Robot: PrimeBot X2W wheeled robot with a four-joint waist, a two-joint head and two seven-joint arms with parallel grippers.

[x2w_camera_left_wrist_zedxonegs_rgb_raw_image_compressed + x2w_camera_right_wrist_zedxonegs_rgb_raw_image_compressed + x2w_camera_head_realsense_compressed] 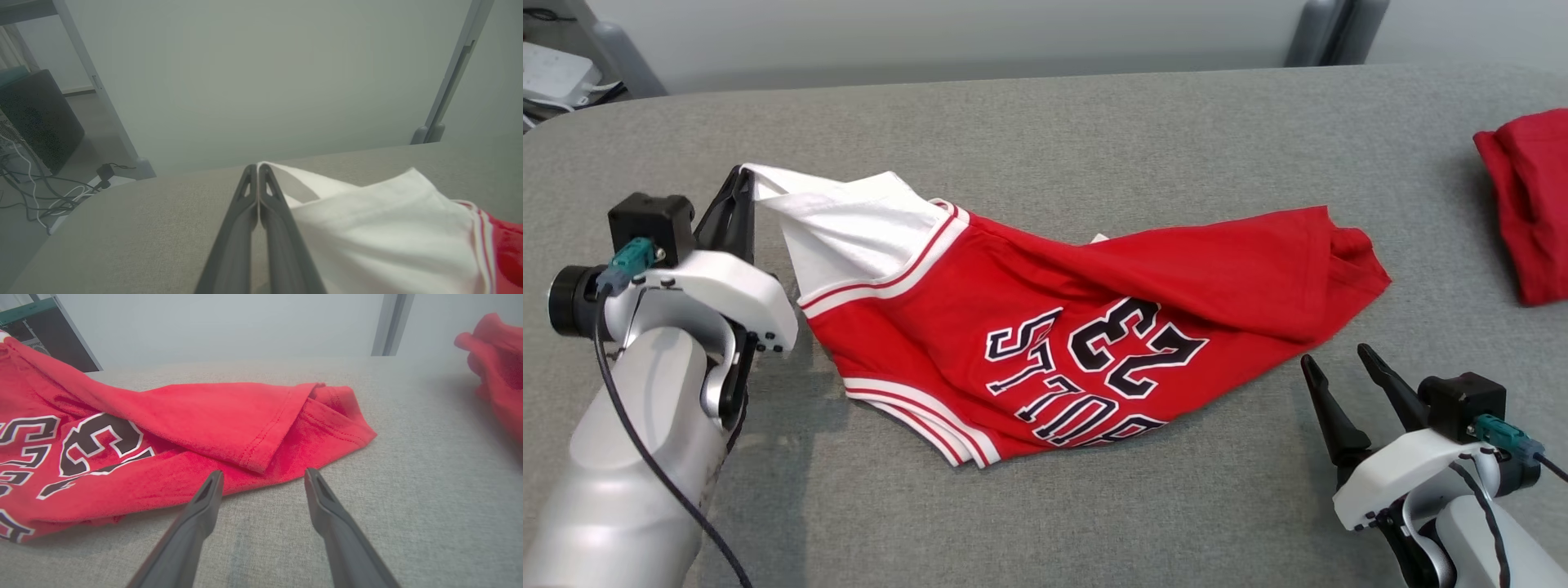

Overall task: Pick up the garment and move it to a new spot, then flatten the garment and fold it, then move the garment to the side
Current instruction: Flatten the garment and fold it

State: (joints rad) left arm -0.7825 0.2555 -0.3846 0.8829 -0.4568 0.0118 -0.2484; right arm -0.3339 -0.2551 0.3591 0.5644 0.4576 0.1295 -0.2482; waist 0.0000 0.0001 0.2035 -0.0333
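Observation:
A red garment (1094, 327) with white sleeves, white stripes and black lettering lies crumpled across the middle of the grey table (1094, 122). My left gripper (742, 175) is shut on the tip of its white sleeve (367, 212) at the garment's left end, holding that corner slightly up. The left wrist view shows the two fingers (245, 212) pressed together with a thin white edge of cloth between them. My right gripper (1335, 359) stands open just below the garment's right end, its fingertips close to the red hem (261, 449) without touching it.
A second red cloth (1531, 212) lies bunched at the table's right edge, also in the right wrist view as the red cloth (496, 363). Beyond the table's rounded far-left corner are cables (41, 196) and a dark box (36, 118) on the floor.

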